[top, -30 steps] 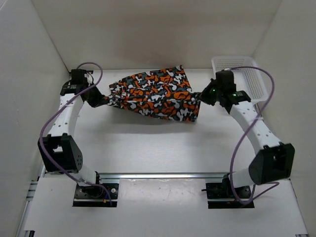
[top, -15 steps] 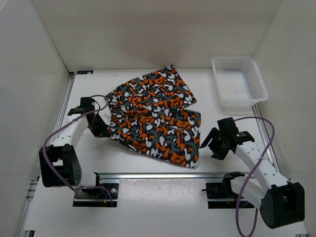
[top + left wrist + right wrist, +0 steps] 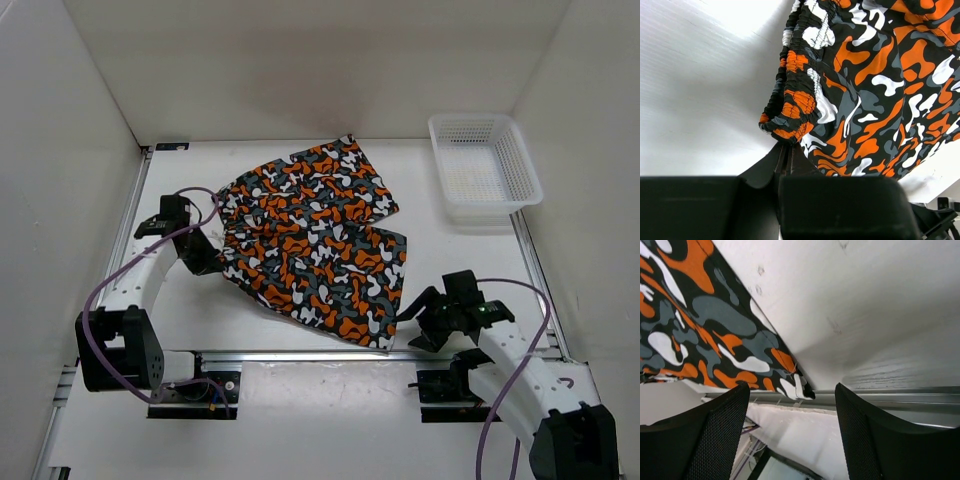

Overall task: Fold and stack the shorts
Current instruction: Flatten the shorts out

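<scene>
Our left gripper (image 3: 203, 256) is clamped on the bunched waistband of the soft orange, black, grey and white camouflage shorts (image 3: 318, 250), which lie spread across the middle of the white table (image 3: 230, 315); pulling from this one pinch could drag and rumple them. Our right gripper (image 3: 428, 318), jaws apart and empty, sits beside their near right hem corner, which could snag on the metal rail (image 3: 300, 355).

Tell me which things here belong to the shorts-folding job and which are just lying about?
Part of the job: the shorts, pinched at the waistband by the left gripper; the open right gripper beside them.
Lying about: the white mesh basket.
</scene>
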